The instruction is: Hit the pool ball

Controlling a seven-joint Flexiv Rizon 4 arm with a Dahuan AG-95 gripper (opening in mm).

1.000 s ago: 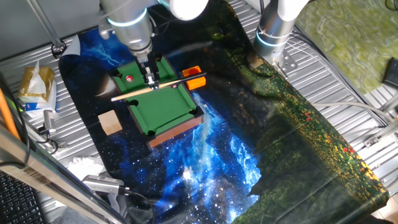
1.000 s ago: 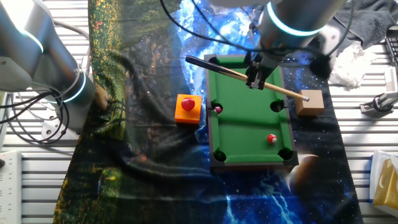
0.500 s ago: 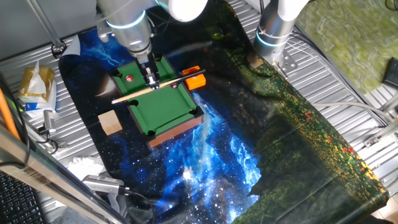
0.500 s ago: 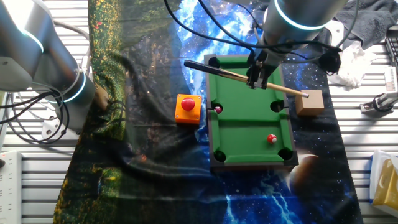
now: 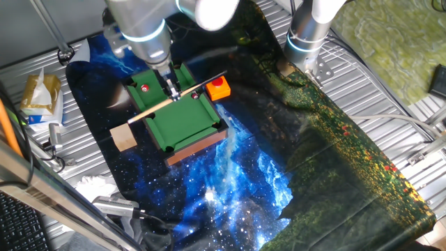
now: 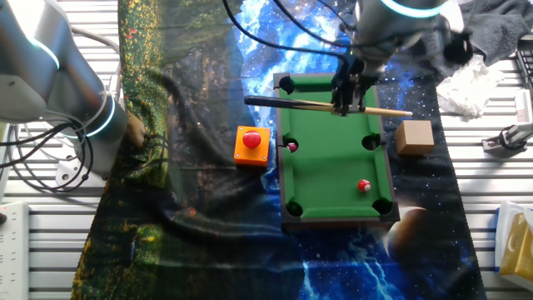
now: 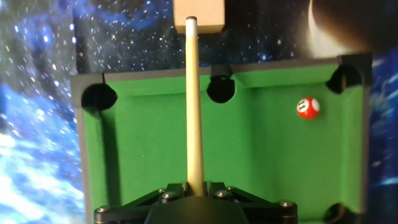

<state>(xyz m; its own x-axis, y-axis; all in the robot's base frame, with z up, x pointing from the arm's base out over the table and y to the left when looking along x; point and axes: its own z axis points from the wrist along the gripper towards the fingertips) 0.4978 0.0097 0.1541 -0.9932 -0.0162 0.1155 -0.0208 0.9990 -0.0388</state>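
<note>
The pool ball is a tiny bright-red ball with a whitish spot on the miniature green pool table. It also shows in the hand view near the right end and in both fixed views. My gripper is shut on a wooden cue stick and holds it over the table's far end. In the hand view the cue runs straight ahead from my gripper, well left of the ball. A darker maroon ball sits by a side pocket.
A red button on an orange box stands beside the table. A wooden block stands on the other side, just beyond the cue's light tip. A second robot arm's base stands at the cloth's edge. Crumpled tissue lies nearby.
The cue has swung round with my gripper to lie straight across the table's width. Its light tip has moved off the wooden block. The balls have not moved.
</note>
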